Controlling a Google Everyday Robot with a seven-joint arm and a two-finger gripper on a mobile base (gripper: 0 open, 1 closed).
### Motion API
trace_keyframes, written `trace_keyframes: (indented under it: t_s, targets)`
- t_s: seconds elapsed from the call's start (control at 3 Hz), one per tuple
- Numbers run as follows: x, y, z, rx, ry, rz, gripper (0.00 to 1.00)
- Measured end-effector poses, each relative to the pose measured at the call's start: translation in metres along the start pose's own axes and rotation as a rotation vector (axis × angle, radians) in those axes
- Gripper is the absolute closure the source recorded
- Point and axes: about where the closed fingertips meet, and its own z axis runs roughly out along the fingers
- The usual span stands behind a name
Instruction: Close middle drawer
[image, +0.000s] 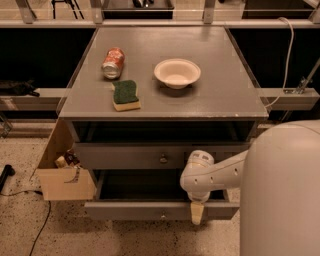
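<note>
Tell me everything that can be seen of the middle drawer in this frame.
The middle drawer is wide and grey, wood by its look, with a flat front panel and a small dark knob at centre. It stands pulled well out, farther than the drawer above it, level, its inside dark with no contents showing. The gripper hangs over the right part of its front panel; whether they touch cannot be told.

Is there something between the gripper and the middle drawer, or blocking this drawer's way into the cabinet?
Nothing visible does. The gripper hangs at the front of the pulled-out middle drawer, right of centre. The space behind the middle drawer is hidden.
</note>
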Motion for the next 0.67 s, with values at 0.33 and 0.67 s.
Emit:
trace_keyframes:
  t_s: [0.33,0.67]
  targets:
    - [-0.0016,-0.0087,-0.0048,-0.012,-0.080,-0.058,0.00]
    - [-0.0012,-0.0078,-0.0045,-0.015,-0.089,-0.139,0.00]
